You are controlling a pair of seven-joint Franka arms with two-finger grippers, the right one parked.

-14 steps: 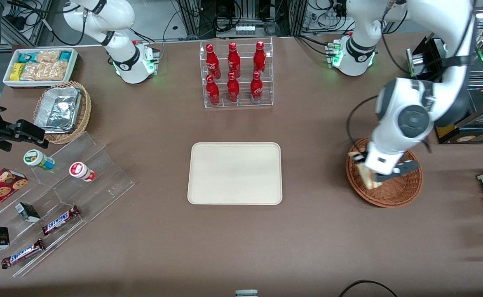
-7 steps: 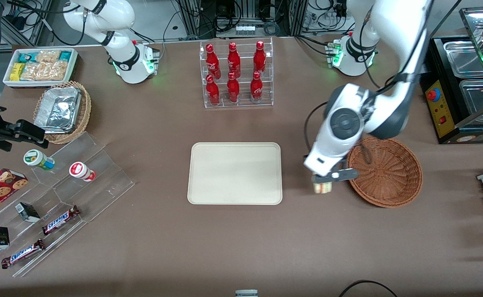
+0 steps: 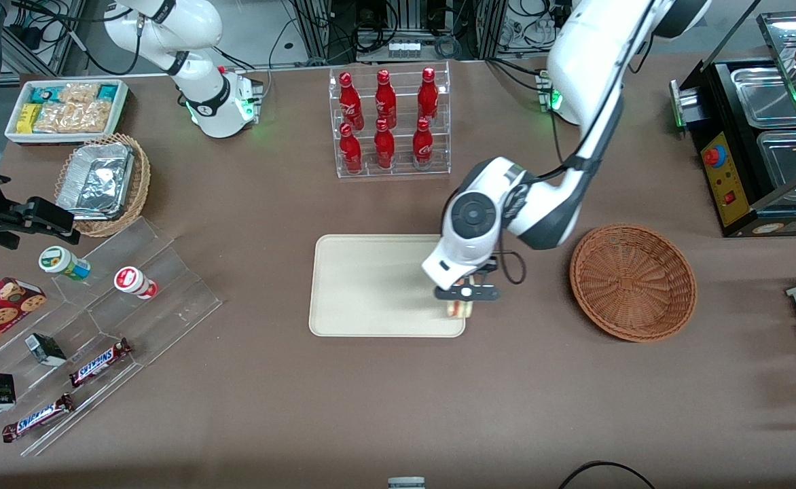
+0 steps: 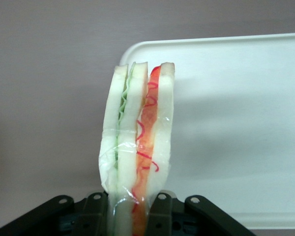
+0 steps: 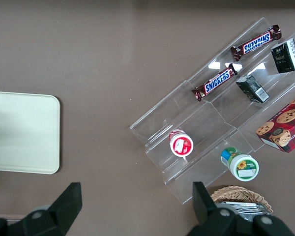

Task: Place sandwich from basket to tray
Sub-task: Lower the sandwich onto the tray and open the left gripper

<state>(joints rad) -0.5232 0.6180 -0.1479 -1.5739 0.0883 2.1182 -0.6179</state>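
Observation:
My left gripper (image 3: 462,297) is shut on the sandwich (image 3: 460,308), a wrapped wedge of white bread with red and green filling. I hold it above the corner of the cream tray (image 3: 371,285) that is nearest the front camera and toward the basket. In the left wrist view the sandwich (image 4: 137,142) stands upright between my fingers (image 4: 94,211), over the tray's rounded corner (image 4: 226,123). The reddish-brown wicker basket (image 3: 632,282) stands empty, toward the working arm's end of the table.
A clear rack of red bottles (image 3: 390,122) stands farther from the camera than the tray. A clear stepped stand (image 3: 92,326) with snack bars, cups and boxes, a tan basket of foil containers (image 3: 102,182) and a white snack bin (image 3: 66,109) lie toward the parked arm's end.
My gripper lifted the sandwich out of the basket and carried it sideways over the table to the tray's near corner. The basket is now empty.

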